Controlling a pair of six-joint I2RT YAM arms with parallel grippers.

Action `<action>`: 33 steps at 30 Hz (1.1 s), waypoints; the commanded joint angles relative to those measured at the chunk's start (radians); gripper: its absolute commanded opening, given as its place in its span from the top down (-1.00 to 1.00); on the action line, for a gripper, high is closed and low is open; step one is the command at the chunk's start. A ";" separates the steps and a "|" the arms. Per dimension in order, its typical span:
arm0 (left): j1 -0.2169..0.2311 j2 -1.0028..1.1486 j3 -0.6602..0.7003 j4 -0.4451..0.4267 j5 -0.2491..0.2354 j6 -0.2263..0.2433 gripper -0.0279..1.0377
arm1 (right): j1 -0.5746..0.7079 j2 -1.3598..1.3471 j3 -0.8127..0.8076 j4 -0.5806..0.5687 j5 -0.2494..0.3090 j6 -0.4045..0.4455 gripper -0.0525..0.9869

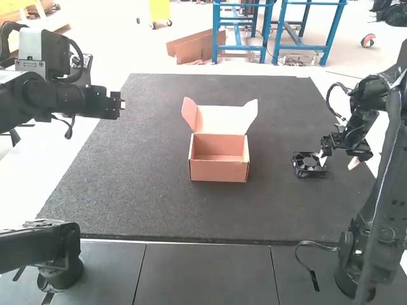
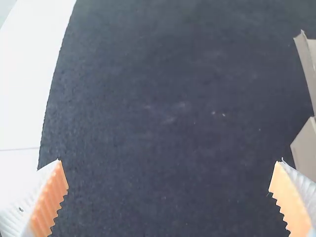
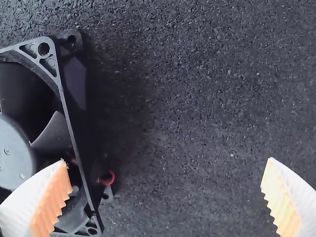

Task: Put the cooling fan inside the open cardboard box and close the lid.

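Centrally, a box [image 1: 219, 170] sits open. Right gripper [image 1: 338, 157] hangs wide beside the fan [image 1: 310, 165]. Left gripper [image 1: 117, 103] is wide too, well apart.

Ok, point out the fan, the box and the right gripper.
fan [image 1: 310, 164], high view, its black frame.
box [image 1: 218, 170], high view, its front wall.
right gripper [image 1: 339, 159], high view, midway between its fingertips.

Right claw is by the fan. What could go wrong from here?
1. The fan sits off to one side of the open right claw, with one finger over its frame; closing now would likely shove or clip it rather than grip it.
2. The box has its lid standing upright behind the opening; a low carry could knock it or shift the box.
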 commanded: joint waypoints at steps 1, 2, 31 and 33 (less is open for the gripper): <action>-0.005 -0.008 0.023 0.002 0.002 -0.009 -0.87 | 0.008 0.047 0.001 0.003 0.005 0.012 -0.83; -0.005 -0.010 0.023 0.002 0.002 -0.009 -0.87 | 0.007 0.047 0.003 0.003 0.005 0.013 -0.83; -0.008 -0.008 0.018 0.002 0.000 -0.016 -0.87 | 0.010 0.057 0.027 0.004 -0.015 0.013 -0.66; -0.006 -0.008 0.020 0.002 0.000 -0.016 -0.87 | 0.007 0.059 0.015 0.018 -0.015 0.019 -0.49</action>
